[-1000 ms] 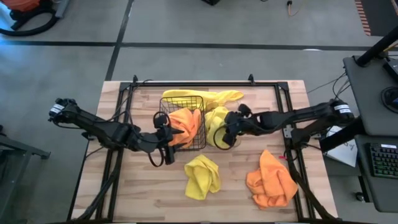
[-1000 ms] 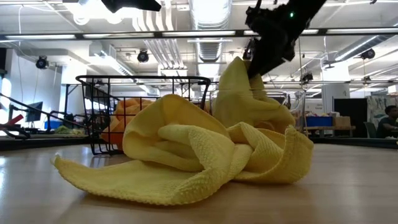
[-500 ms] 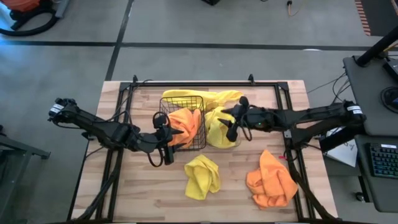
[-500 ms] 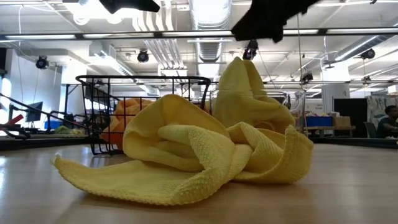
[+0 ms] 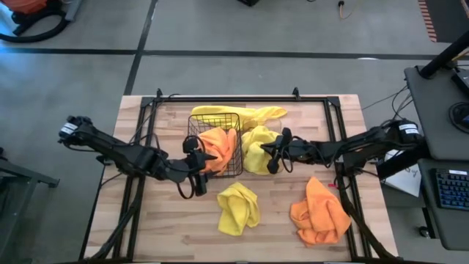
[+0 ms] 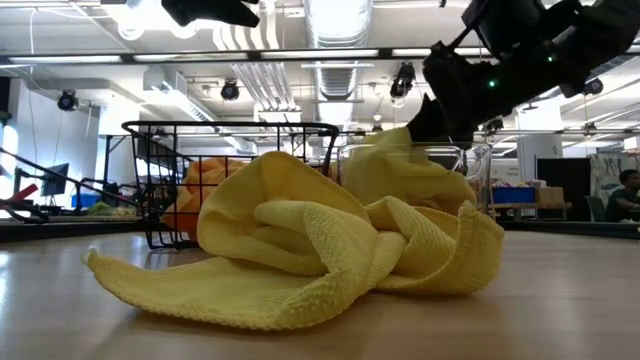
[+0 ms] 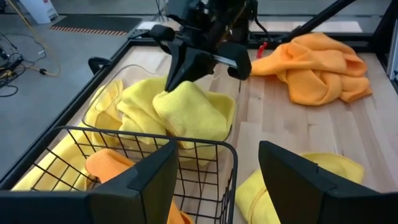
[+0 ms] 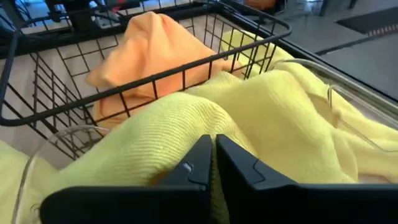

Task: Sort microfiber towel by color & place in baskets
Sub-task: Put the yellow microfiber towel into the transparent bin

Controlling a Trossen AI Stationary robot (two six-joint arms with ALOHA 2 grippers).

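A clear basket (image 7: pixel 102 93) holds yellow towels (image 5: pixel 256 150). My right gripper (image 7: pixel 171 84), shut, rests on the top one. Left of it stands the black wire basket (image 5: pixel 192 139), with an orange towel (image 5: pixel 218 143) inside. My left gripper (image 7: pixel 214 180) hovers open at the wire basket's near side, touching nothing. Loose on the table lie a yellow towel (image 5: pixel 238 207) and an orange towel (image 5: pixel 319 213). My right gripper presses its shut fingertips (image 8: pixel 213 152) onto the top fold (image 7: pixel 186 102) of the uppermost yellow towel in the clear basket. The fingers come from the table's right side, slanting down. The towel lies bunched within the basket's rim (image 8: pixel 336 81).
Another yellow towel (image 5: pixel 267 114) trails on the table behind both baskets. A black frame (image 5: pixel 242 99) runs along the table's far and side edges. Bare wood lies near the front left. Desks and a keyboard (image 5: pixel 447 187) stand beyond the right edge.
My right gripper has drawn up off the yellow towel that stood in a peak above the clear basket, then tipped and come down on it. The peak has sunk to about the basket's rim. The loose towels have stayed put.
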